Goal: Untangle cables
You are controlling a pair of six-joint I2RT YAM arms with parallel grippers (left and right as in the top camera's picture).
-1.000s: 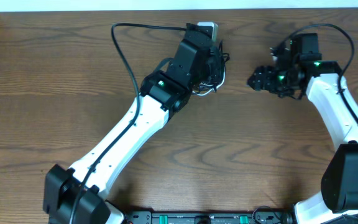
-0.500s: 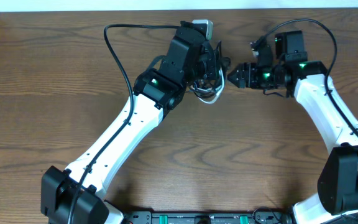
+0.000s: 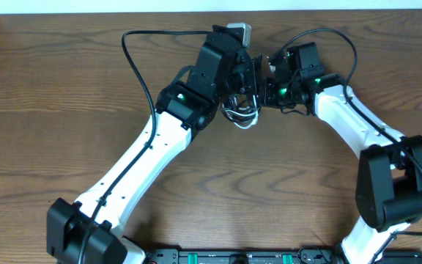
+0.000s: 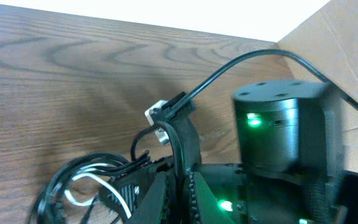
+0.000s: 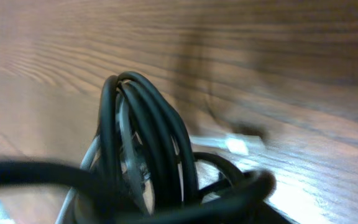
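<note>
The right claw (image 3: 271, 89) has swung in against the cables (image 3: 242, 115), a black-and-white bundle near the far edge of the counter (image 3: 64, 95) clamped in the left claw (image 3: 250, 77); whether it grips yet I cannot tell, but pulling apart looks near.

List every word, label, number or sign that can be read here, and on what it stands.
None: no text can be read in any view.
The thin black and white cables, the brown wooden table and the black strip at its near edge show no legible marks.
</note>
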